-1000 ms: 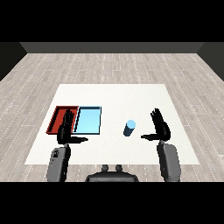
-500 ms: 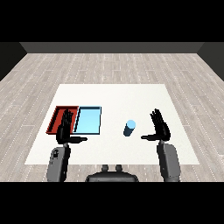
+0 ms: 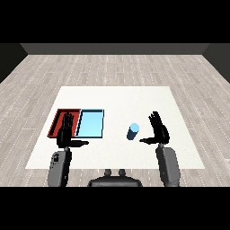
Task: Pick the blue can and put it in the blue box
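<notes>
A flat, shallow red tray (image 3: 59,119) with a raised rim is seen on the smooth white table (image 3: 117,99), touching the left edge of the light blue tray (image 3: 91,124), a matching rectangular shape. The black left hand (image 3: 65,133) is held over the near end of the red tray, just left of the blue tray; its fingers are straight and spread, the thumb stuck out towards the right. The blue can (image 3: 133,131), a small upright cylinder with a paler top, stands right of the blue tray, apart from it. Further right, beside the can but not touching, the right hand (image 3: 158,131) is raised, fingers straight and apart, thumb pointed towards the can.
</notes>
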### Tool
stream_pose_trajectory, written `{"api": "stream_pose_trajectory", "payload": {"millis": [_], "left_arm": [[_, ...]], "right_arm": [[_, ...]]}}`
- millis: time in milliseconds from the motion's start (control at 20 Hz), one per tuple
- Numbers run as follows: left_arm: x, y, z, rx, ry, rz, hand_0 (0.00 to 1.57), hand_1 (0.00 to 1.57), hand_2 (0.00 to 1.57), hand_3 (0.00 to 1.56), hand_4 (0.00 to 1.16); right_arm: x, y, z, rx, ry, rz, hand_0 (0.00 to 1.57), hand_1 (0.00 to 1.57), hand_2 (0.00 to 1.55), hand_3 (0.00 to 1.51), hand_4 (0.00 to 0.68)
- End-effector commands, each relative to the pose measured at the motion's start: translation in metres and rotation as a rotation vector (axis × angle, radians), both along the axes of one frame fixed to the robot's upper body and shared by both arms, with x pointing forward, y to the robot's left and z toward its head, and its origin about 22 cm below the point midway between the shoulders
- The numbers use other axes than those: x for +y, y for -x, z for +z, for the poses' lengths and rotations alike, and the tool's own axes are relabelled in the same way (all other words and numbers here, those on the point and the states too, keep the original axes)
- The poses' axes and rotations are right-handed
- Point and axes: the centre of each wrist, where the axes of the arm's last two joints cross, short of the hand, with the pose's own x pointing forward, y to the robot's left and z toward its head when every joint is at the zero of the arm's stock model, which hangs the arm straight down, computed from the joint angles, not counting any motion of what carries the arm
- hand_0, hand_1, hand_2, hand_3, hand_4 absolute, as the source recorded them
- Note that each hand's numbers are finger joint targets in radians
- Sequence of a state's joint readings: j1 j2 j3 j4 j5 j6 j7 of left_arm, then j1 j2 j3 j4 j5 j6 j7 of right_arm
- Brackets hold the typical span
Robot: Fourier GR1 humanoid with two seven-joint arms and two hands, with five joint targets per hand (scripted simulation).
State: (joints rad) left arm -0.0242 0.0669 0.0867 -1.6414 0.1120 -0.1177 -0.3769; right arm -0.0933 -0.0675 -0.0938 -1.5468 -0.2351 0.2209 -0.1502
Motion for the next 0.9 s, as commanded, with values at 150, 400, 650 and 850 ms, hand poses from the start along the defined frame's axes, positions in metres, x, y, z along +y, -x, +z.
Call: {"api": "stream_pose_trajectory", "payload": {"millis": [150,400,650,850], "left_arm": [[0.012,-0.008,-0.005,-0.010,0.022,0.014,0.00,0.00,0.00,0.00,0.00],[-0.005,0.014,0.006,0.001,0.010,-0.010,0.00,0.00,0.00,0.00,0.00],[0.021,0.002,0.003,0.005,0.023,0.010,0.00,0.00,0.00,0.00,0.00],[0.001,-0.009,0.015,0.014,0.035,0.003,0.00,0.00,0.00,0.00,0.00]], "right_arm": [[0.032,-0.011,-0.014,0.042,-0.058,-0.014,0.00,0.00,0.00,0.00,0.000],[0.027,-0.021,-0.044,0.071,-0.116,-0.026,0.00,0.00,0.00,0.00,0.000],[0.025,-0.004,-0.057,0.085,-0.138,-0.030,0.00,0.00,0.00,0.00,0.000],[0.031,-0.010,-0.047,0.095,-0.135,-0.028,0.00,0.00,0.00,0.00,0.000]]}}
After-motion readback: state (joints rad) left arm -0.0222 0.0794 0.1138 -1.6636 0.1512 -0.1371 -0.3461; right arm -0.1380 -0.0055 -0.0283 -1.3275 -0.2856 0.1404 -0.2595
